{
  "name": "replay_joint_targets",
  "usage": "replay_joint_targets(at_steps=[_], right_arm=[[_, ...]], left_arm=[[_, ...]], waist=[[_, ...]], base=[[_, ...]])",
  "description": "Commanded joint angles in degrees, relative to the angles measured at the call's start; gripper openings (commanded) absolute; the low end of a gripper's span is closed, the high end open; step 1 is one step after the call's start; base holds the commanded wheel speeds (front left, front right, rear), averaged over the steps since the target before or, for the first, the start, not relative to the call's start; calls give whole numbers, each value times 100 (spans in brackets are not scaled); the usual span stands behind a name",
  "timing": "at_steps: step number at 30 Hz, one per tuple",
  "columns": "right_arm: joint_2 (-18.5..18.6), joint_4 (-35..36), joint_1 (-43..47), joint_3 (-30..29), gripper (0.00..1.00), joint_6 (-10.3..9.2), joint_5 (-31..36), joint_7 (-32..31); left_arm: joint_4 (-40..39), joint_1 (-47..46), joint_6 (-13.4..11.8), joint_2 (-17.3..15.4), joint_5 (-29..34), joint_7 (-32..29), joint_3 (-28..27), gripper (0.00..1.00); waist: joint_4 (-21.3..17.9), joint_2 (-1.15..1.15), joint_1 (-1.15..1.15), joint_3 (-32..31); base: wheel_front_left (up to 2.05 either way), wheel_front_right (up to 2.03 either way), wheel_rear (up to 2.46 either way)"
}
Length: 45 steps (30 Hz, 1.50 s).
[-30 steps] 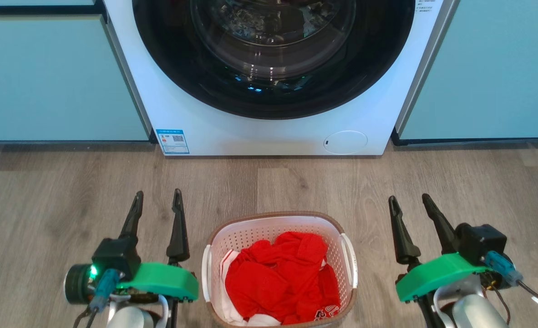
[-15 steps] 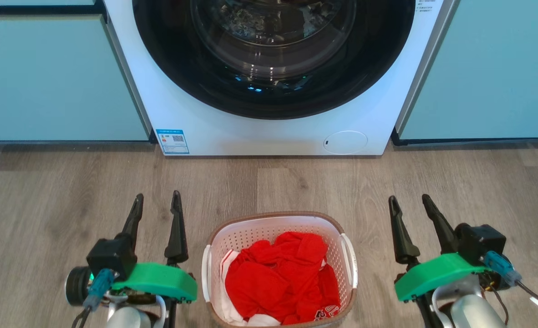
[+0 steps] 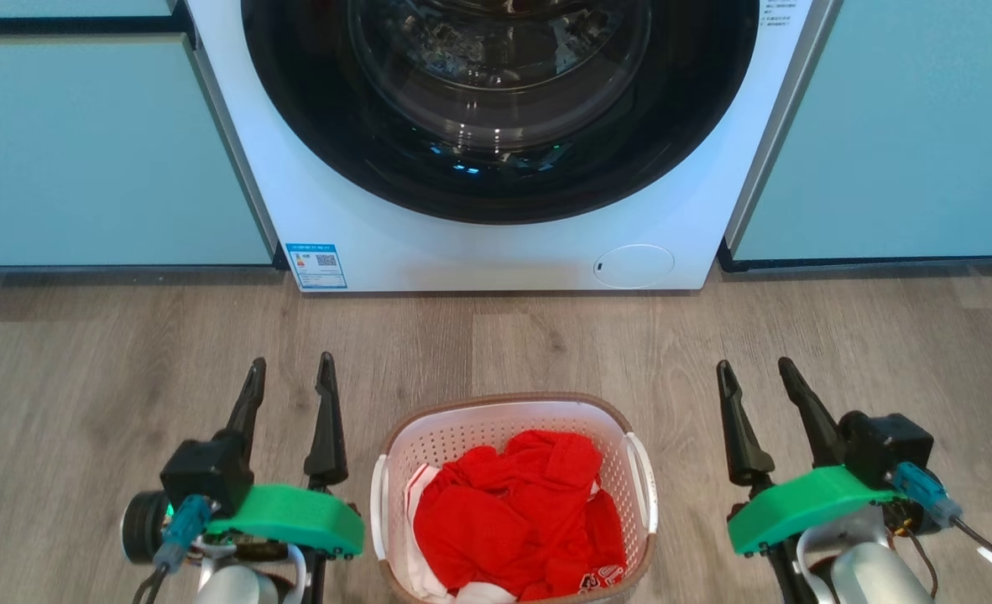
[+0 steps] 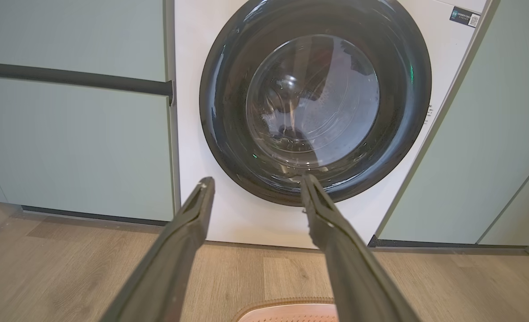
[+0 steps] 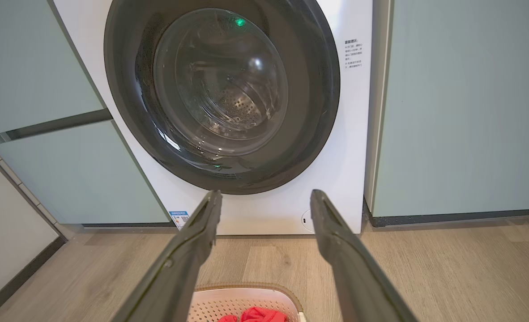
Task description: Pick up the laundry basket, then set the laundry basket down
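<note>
In the laundry basket [image 3: 504, 400], half-buried white cloth [image 3: 420, 566]

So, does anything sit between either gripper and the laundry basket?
Nothing visible does. The left gripper and right gripper stand open on either side of the laundry basket, with wood floor in the gaps between.

The left end effector [image 3: 291, 361] and the right end effector [image 3: 754, 365] each have two long dark tapering fingers [image 3: 328, 419] on a black boxy housing [image 3: 208, 472], a bright green moulded guard [image 3: 290, 518] at its six o'clock, a blue cable plug [image 3: 924, 491] and a pale glossy forearm [image 3: 869, 579].
</note>
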State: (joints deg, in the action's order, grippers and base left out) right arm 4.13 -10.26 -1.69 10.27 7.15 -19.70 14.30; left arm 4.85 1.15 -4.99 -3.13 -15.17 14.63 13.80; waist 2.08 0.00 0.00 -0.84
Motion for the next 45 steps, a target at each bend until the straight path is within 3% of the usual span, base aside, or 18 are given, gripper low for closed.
replay_joint_targets(at_steps=[1, 11, 12, 16, 45], right_arm=[[4, 165, -90, 98, 100, 34, 31, 70], [25, 144, -90, 96, 100, 34, 46, 70], [0, -8, 1, 1, 0, 0, 1, 0], [-2, -356, 118, 46, 0, 0, -13, -13], [42, -355, -3, -242, 0, 8, -1719, -397]], left_arm=[[-149, -266, 23, 25, -17, 37, -217, 100], [-163, -276, 53, 25, -108, 37, -214, 100], [11, 1, 50, 0, -140, 0, 4, 0], [372, 173, 48, -3, -162, -5, 47, 0], [507, -28, 316, -95, -1966, -370, -284, 0]], waist=[[2, 0, 0, -6], [-6, 0, 0, 20], [-7, 0, 0, 20], [-8, 0, 0, 21], [-53, 0, 0, 39]], base=[[0, 0, 0], [0, 0, 0], [0, 0, 0], [0, 0, 0], [0, 0, 0]])
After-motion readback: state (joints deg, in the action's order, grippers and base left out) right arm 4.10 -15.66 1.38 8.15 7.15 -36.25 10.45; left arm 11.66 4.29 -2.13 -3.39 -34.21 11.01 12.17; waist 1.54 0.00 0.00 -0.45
